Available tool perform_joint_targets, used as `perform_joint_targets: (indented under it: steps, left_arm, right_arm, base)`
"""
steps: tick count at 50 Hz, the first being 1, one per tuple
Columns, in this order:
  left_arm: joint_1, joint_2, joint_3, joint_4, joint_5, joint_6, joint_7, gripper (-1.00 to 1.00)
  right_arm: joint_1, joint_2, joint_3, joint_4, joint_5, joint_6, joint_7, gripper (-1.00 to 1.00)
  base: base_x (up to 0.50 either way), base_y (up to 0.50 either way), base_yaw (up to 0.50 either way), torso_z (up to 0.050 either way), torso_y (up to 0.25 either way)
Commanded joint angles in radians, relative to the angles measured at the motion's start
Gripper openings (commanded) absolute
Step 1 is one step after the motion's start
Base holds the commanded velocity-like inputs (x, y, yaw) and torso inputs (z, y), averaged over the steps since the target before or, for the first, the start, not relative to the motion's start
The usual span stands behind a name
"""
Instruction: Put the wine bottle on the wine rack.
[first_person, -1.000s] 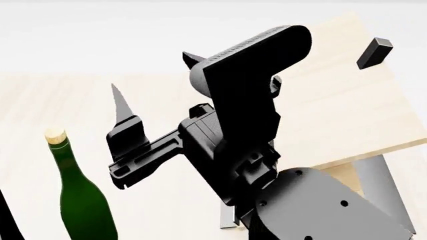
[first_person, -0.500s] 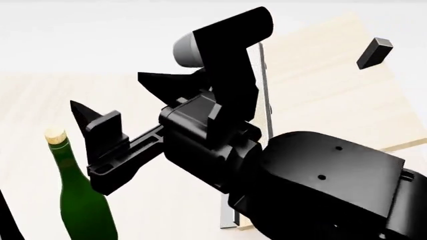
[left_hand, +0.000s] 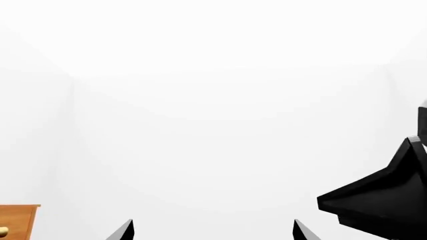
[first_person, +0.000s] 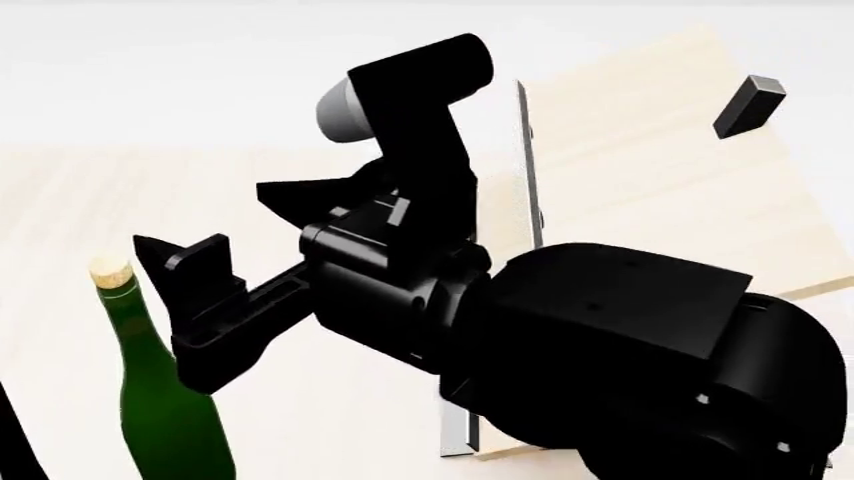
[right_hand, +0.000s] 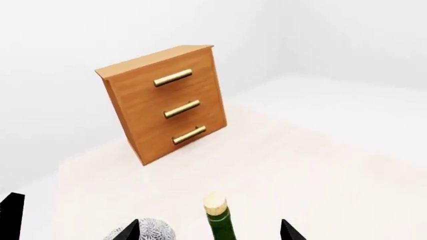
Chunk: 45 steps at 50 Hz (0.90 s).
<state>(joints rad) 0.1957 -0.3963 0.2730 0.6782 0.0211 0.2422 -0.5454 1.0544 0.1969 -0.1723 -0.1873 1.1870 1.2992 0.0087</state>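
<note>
The approach step is in hand: at centre left of the head view the right gripper (first_person: 234, 225) is spread wide and empty beside the wine bottle (first_person: 167, 400), whose neck must next be straddled. The left gripper (left_hand: 212, 231) is likewise parted, nothing held.

The wine bottle (first_person: 167, 400) stood upright on the table (first_person: 80, 200) at the head view's lower left. The wine rack (first_person: 641, 180) stood to its right, farther back, its peg (first_person: 749, 105) near the upper corner. The cabinet (right_hand: 163, 102) stood beyond the bottle, the bowl (right_hand: 153, 231) just beside it.
</note>
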Motion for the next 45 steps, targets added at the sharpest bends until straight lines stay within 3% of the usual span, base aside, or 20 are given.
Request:
perform_joint_targets:
  steps: [1,33,45]
  left_arm:
    - [-0.002,-0.002,0.002,-0.001,-0.001,-0.001,-0.002,1.0]
    - [-0.001,-0.01,0.006,0.003,-0.007,0.0,-0.01,1.0]
    - [-0.003,-0.012,0.009,0.005,-0.006,-0.004,-0.012,1.0]
  right_arm:
    - [0.009,0.01,-0.077,0.032,-0.044,-0.02,-0.046,1.0]
    - [-0.037,-0.002,-0.198,0.095,-0.099,-0.087,-0.112,1.0]
    - [-0.026,-0.016,-0.295,0.162,-0.207,-0.192,-0.188,1.0]
  base:
    - [0.0,0.0,0.0,0.0,0.0]
    - [0.0,0.0,0.0,0.0,0.0]
    - [0.0,0.0,0.0,0.0,0.0]
